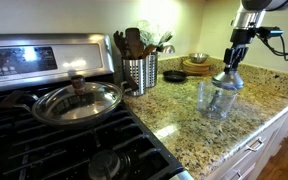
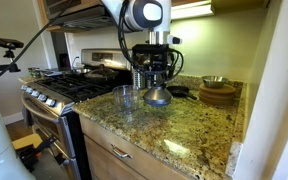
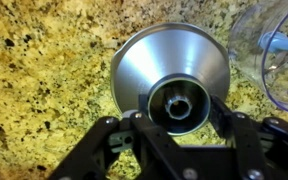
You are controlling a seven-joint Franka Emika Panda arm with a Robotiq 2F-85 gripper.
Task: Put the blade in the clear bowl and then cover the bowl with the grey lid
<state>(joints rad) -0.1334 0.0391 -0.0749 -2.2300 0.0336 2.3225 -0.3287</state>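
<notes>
The grey lid (image 3: 154, 65) is hanging right under my wrist, lifted clear of the granite counter (image 3: 44, 90). My gripper (image 3: 179, 112) is standing about half closed around the lid's central knob (image 3: 179, 103), one jaw pressing on each side, so I am holding the lid by that knob. Just beside it the clear bowl (image 3: 279, 60) is standing, and the blade (image 3: 282, 45) is already showing inside it. So I am judging that the covering step is in hand. Next I am needing to lift the lid above the rim, carry it sideways over the bowl, center it over the blade and lower it level. Farther away, the utensil holder (image 1: 139, 72) and the pan (image 1: 74, 100) are standing close together.
</notes>
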